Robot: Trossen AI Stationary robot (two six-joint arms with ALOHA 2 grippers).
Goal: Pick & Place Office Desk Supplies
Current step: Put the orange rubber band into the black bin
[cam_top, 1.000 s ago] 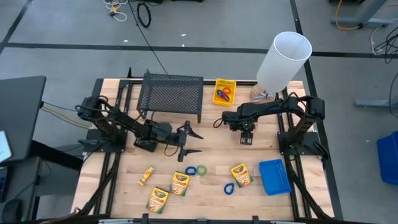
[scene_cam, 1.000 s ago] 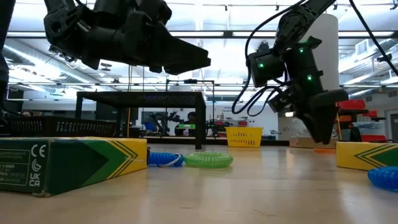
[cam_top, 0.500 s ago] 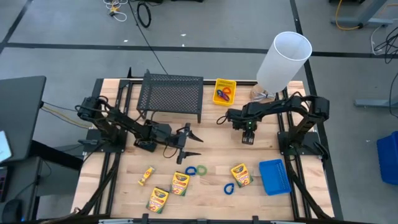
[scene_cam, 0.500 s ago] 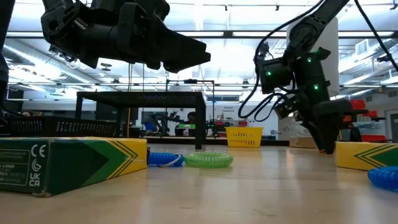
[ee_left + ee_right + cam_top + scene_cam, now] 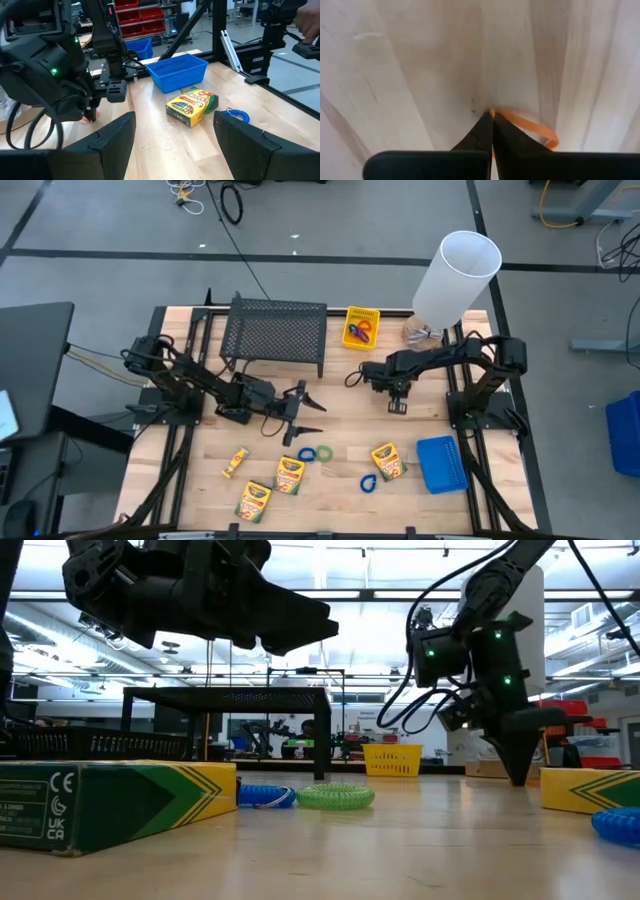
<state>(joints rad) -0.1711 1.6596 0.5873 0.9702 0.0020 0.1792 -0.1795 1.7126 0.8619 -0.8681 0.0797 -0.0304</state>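
Pressing down onto the wooden table [image 5: 340,390] with the right gripper [image 5: 492,116], tips pointing straight at the boards and clenched tight, with no gap showing between them. Nipping the near end of the orange loop [image 5: 530,125] right at the fingertips, so far as the right wrist view shows; grasping only that edge, not the whole ring. Lying flat with the rest of its band curving away to one side of the shut tips, not centred under them, its long axis running off sideways from the pinch. Judging from this that a lift is likely to leave the loop dangling off-centre, and that so thin a hold could slip.

Being the nearer hand by far: the loop touching this gripper, and well apart from the other one. Hovering meanwhile with the left gripper [image 5: 315,413] above the table, fingers spread wide and holding nothing, a crayon box [image 5: 192,105] and a blue loop [image 5: 236,115] lying ahead of it.

Sitting beyond the right gripper, toward the table's far edge and the left arm's side, the yellow bin [image 5: 362,310] with loops already inside: probably the place for this one.
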